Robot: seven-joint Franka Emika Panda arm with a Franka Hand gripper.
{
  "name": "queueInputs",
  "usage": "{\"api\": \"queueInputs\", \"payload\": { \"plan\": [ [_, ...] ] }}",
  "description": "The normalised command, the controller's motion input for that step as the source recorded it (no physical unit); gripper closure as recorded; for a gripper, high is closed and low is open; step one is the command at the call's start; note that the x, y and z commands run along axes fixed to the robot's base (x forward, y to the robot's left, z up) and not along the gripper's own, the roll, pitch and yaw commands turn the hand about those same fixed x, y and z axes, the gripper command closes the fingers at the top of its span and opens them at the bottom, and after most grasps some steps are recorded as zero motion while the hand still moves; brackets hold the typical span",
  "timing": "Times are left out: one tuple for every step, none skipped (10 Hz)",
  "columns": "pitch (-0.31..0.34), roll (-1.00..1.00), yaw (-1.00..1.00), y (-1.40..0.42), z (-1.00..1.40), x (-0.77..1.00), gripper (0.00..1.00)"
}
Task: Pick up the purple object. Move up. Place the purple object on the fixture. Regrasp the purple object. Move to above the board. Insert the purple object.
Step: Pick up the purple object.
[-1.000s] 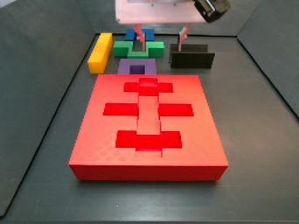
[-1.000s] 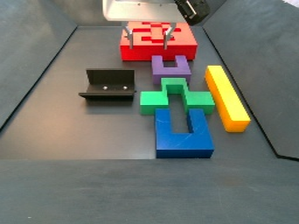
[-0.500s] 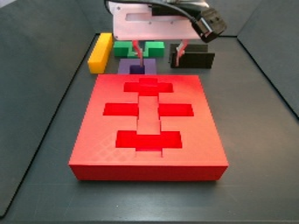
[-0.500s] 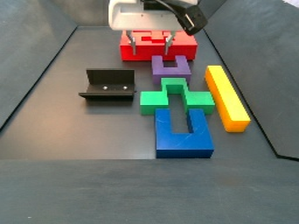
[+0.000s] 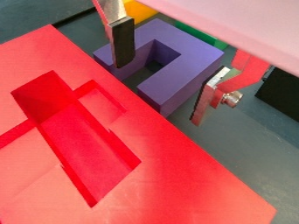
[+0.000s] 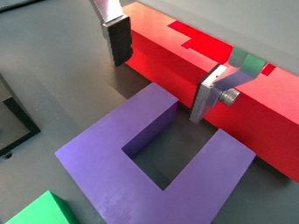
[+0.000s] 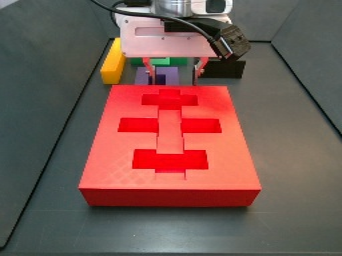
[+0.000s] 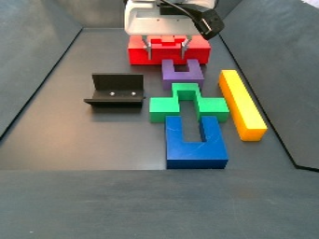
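I have the gripper [image 6: 163, 70] low over the purple object [image 6: 152, 157], jaws spread, one finger [image 5: 121, 39] above the slot and the other outside a prong, neither pinching. The block lies flat on the floor just beside the board [image 8: 140, 47], between it and the green block [image 8: 187, 103], prongs pointing at the board. The fixture [image 8: 116, 91] stands apart. The wrist housing hides none of the purple in either side view [image 7: 158, 73]

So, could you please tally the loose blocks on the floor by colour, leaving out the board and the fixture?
Purple: 1, the purple object, with the gripper open just above it
Green: 1, cross block
Yellow: 1, bar
Blue: 1, block
Total: 4
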Motion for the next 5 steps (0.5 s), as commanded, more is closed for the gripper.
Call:
{"api": "queueInputs", "payload": {
  "plan": [
    [0.0,0.15,0.0,0.0,-0.2,0.03,0.0],
    [0.0,0.16,0.0,0.0,-0.24,0.0,0.0],
    [0.0,0.15,0.0,0.0,-0.26,0.02,0.0],
    [0.0,0.14,0.0,0.03,-0.2,0.06,0.0],
    [0.0,0.12,0.0,0.07,-0.19,0.08,0.0]
  ]
}}
